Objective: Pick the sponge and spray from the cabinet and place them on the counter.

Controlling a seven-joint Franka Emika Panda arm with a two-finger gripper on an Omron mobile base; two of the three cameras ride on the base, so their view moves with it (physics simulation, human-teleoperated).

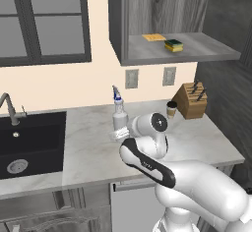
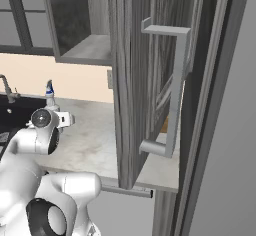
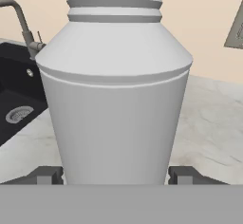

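The spray [image 1: 118, 114] stood upright on the counter [image 1: 93, 147] beside the sink [image 1: 29, 142], the gripper [image 3: 116, 174] spread wide around its body, whether gripping or clear could not be told. Rigid and smooth, it looked best held at mid-body. The sponge [image 1: 173, 45] lay beside a yellow cloth [image 1: 154, 37] on the open cabinet [image 1: 172, 54] shelf.

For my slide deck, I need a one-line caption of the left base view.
Spray upright on the counter at the arm's end; sponge waits on the cabinet shelf.
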